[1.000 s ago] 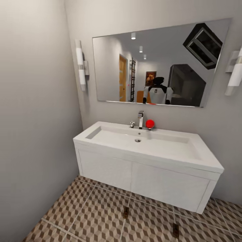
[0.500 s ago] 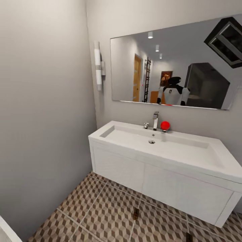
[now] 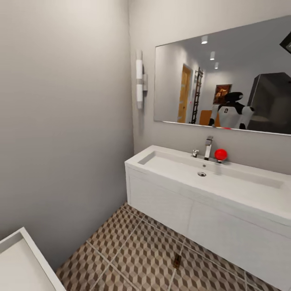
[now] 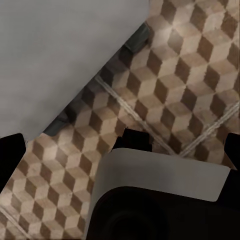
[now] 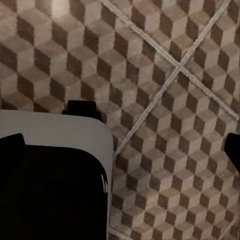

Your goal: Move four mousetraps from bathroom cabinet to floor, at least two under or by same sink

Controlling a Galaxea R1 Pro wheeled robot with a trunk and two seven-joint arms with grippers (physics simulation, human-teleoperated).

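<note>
White basin and white vanity take up the right side of the head view: the bathroom sink [image 3: 226, 178] sits against the back wall, with a chrome tap [image 3: 208, 147] and a red ball [image 3: 220, 154] just beside it on the rim. Its right end is cut off by the picture's edge. Above it hangs a mirror [image 3: 226, 81], also cut off at the right, reflecting the robot's white trunk and a dim doorway; the reflected details are too small to read. A tube wall lamp [image 3: 139, 85] hangs left of the mirror.

On the bathroom floor [image 3: 137, 250], in front of the vanity, lies one mousetrap [image 3: 176, 261], a small dark-brown sliver, too small for its parts to show. A white corner of some fixture [image 3: 24, 262] pokes in at the lower left, mostly out of frame.

In the left wrist view, the left gripper [image 4: 125, 150] shows its grey-and-black body at the bottom and two dark fingertips at the picture's sides, spread wide apart with nothing between them, above tiles and a grey wall. In the right wrist view the right gripper [image 5: 122, 145] is likewise spread wide and empty over the tiles.
</note>
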